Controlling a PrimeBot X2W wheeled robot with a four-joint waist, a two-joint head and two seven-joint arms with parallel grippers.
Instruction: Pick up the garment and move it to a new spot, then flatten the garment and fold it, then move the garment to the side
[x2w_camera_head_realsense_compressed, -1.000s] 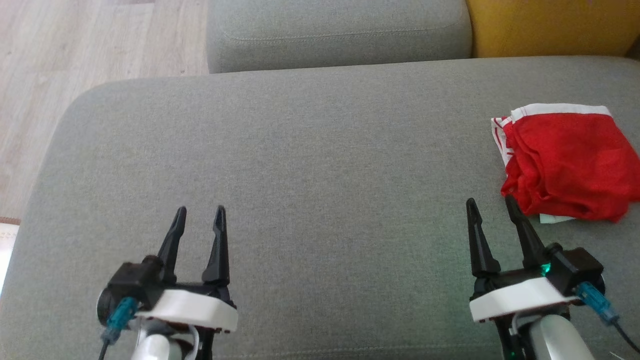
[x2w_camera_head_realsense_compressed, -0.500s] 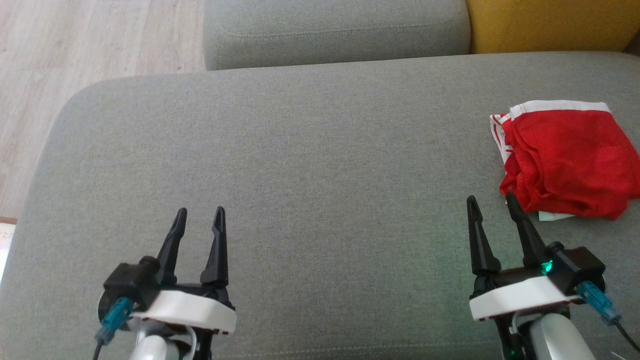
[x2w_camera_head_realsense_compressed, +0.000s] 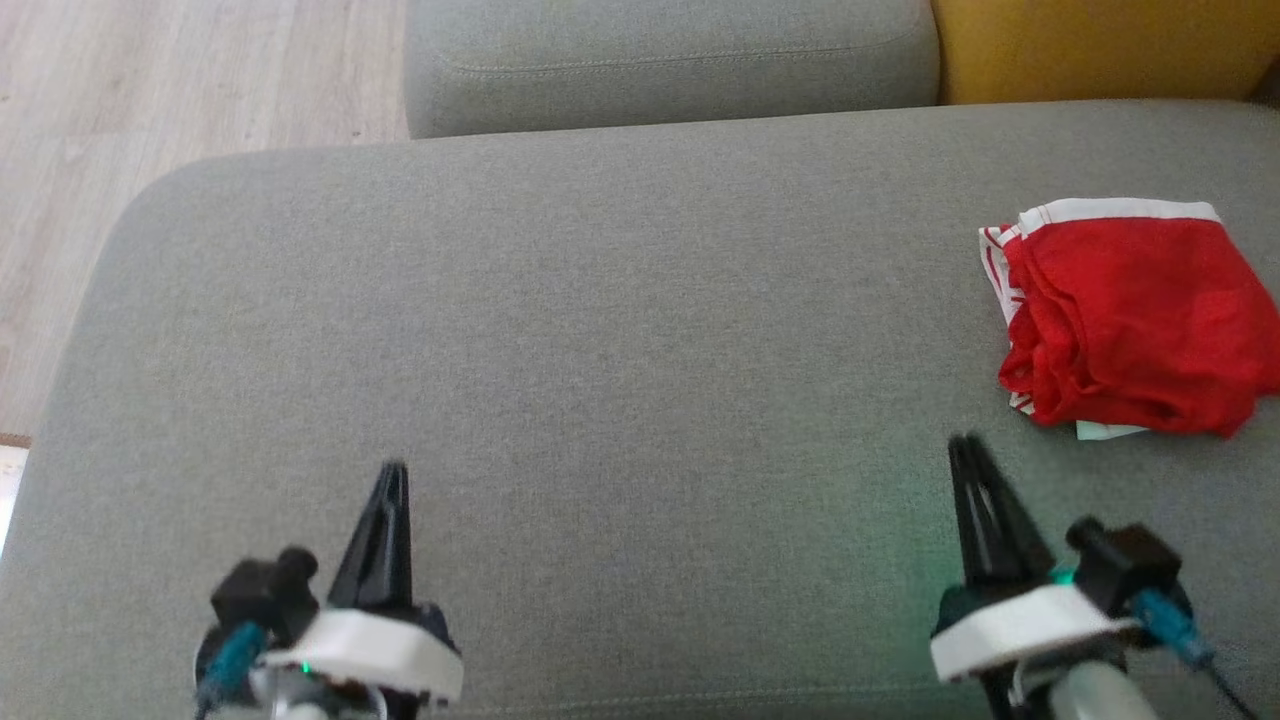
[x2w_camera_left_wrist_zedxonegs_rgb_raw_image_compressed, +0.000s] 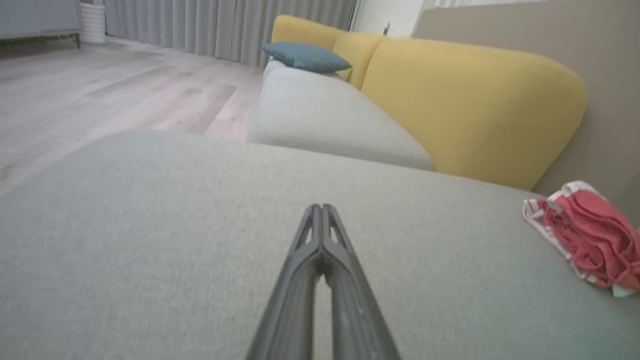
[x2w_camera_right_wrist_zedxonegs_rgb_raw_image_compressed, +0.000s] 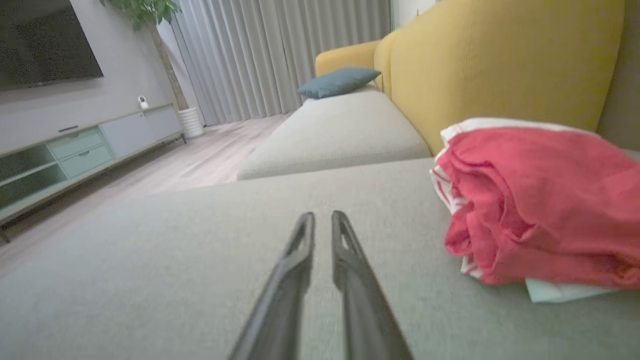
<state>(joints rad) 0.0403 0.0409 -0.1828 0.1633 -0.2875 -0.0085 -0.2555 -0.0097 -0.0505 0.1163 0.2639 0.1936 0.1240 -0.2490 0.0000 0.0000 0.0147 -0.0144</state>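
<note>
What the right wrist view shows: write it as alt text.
A bunched red garment lies on a grey sofa cushion, right of the right gripper, whose two dark fingers stand narrowly apart, holding nothing. A yellow backrest rises behind.

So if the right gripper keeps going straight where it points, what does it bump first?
Probably just the grey cushion. The right gripper points past the red garment, which lies to its right, so it likely misses it. Depth is unclear.

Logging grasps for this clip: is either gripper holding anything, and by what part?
Nothing is held. The left gripper and right gripper are empty; the red garment lies apart.
</note>
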